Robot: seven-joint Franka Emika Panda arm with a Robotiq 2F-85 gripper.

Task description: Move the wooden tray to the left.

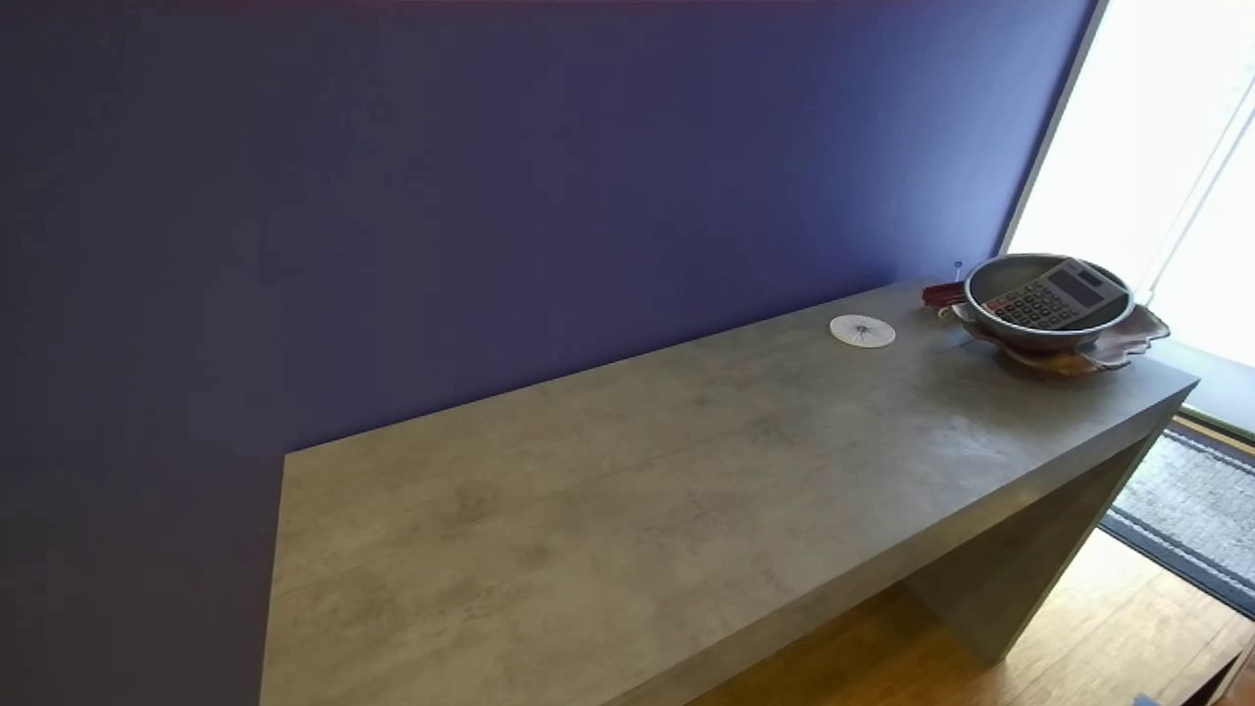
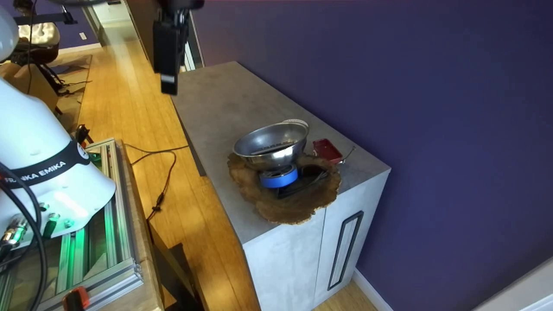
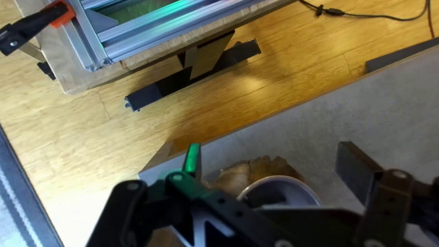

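Wrist view shows the claw [image 3: 271, 164] spread apart and empty, while in an exterior view the wooden tray [image 2: 296, 209] at the near end of the surface [image 2: 216, 101] looks stiff, likely heavy beneath the metal bowl [image 2: 275, 160], and best pinched by its own near rim.

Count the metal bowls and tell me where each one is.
1. The metal bowl sits over the wooden tray near one end of the counter, a calculator inside it. All three views show it. Any behind the counter's doors would be hidden.
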